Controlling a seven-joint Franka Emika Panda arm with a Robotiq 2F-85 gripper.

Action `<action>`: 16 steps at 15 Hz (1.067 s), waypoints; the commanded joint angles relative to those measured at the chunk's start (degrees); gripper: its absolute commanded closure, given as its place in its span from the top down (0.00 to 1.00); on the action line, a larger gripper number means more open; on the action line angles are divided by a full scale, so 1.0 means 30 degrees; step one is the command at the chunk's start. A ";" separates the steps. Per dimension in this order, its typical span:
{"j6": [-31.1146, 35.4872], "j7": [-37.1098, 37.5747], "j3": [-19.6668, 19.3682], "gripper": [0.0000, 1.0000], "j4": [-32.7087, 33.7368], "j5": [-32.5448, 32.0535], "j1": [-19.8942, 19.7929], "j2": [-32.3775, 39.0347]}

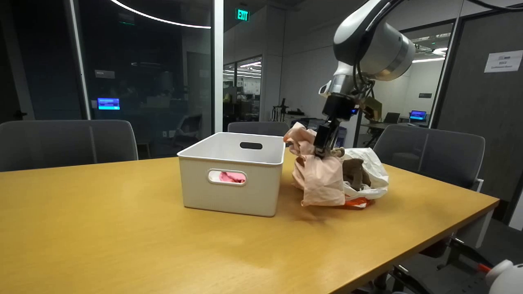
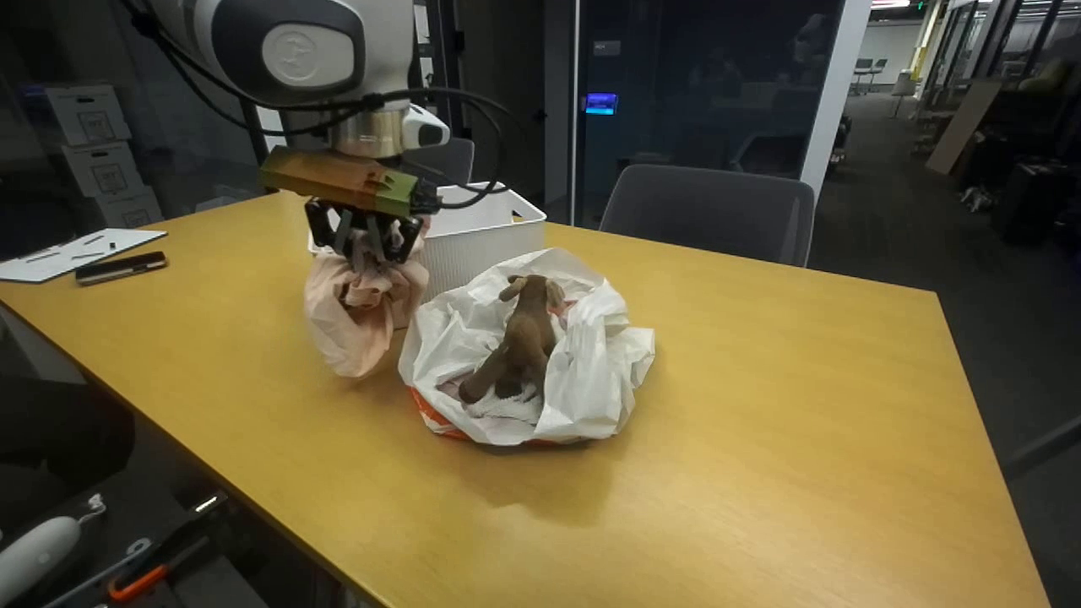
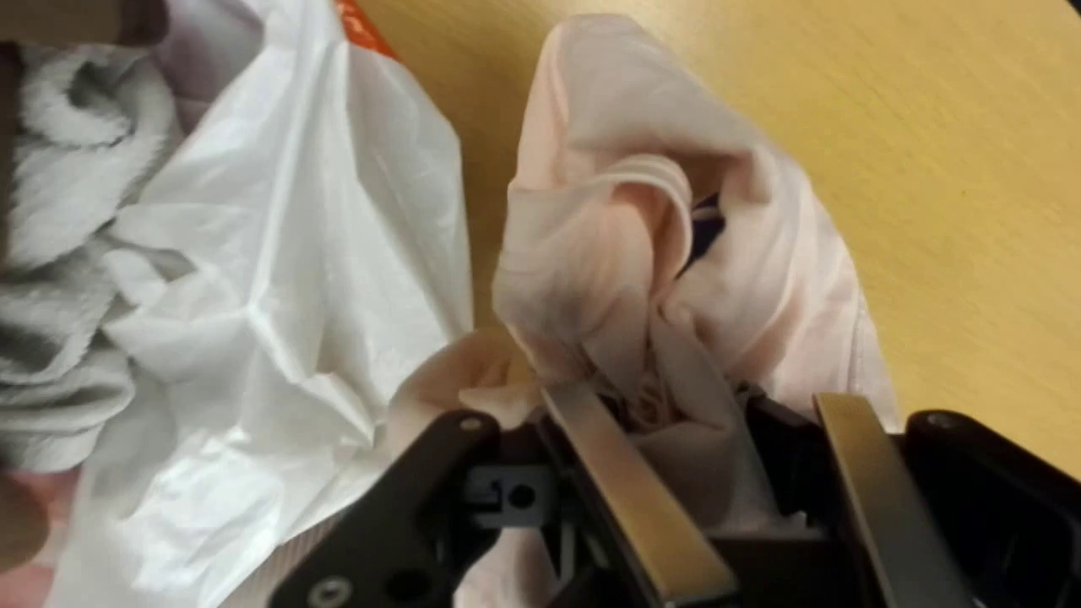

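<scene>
My gripper (image 1: 321, 152) is shut on a bunched peach cloth (image 1: 322, 179), which hangs from the fingers on the near side of the bag. In the wrist view the cloth (image 3: 591, 253) is pinched between the two fingers (image 3: 684, 405). The gripper (image 2: 369, 253) and cloth (image 2: 350, 312) also show in an exterior view. I cannot tell whether the cloth's lower end touches the table. Beside it is an open white plastic bag (image 2: 591, 371) with a brown plush toy (image 2: 530, 333) and a grey towel (image 3: 76, 169) inside. A white bin (image 1: 233, 194) stands on the cloth's other side.
A pink item (image 1: 232, 177) shows through the bin's handle slot. The wooden table (image 2: 760, 439) carries a white sheet (image 2: 76, 253) and a dark, slim object (image 2: 122, 267) near its far left in an exterior view. Grey chairs (image 2: 709, 211) stand around the table.
</scene>
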 commanded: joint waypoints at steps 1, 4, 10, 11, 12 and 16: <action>0.1790 0.2597 -0.0211 0.05 -0.0834 -0.3816 0.0679 -0.1865; 0.2763 0.5496 -0.0112 0.05 -0.1089 -0.8070 0.0584 -0.2822; 0.3237 1.1602 0.0973 0.05 -0.0929 -1.7884 -0.2065 -0.3532; 0.3070 1.2643 0.1274 0.05 -0.0867 -1.9557 -0.2745 -0.3578; 0.2922 1.3560 0.1653 0.05 -0.0811 -2.1204 -0.3532 -0.3538; 0.2677 1.6462 0.0225 0.05 -0.0679 -2.5540 -0.3194 -0.2042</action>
